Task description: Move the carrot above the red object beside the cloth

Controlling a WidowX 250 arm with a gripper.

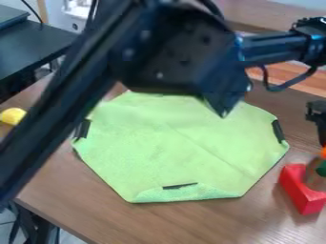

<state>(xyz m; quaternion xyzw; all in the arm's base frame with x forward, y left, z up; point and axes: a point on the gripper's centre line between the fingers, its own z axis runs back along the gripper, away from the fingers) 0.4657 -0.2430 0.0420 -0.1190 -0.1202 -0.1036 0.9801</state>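
The green cloth (181,143) at the frame's centre could ruck up if the arm swept low. At the lower right, the red block (301,190) could topple if the carrot (323,153), close by it at the right edge, were knocked against it. Whether the gripper (322,139) above grasps the carrot, one cannot tell; a poor hold would risk a drop.
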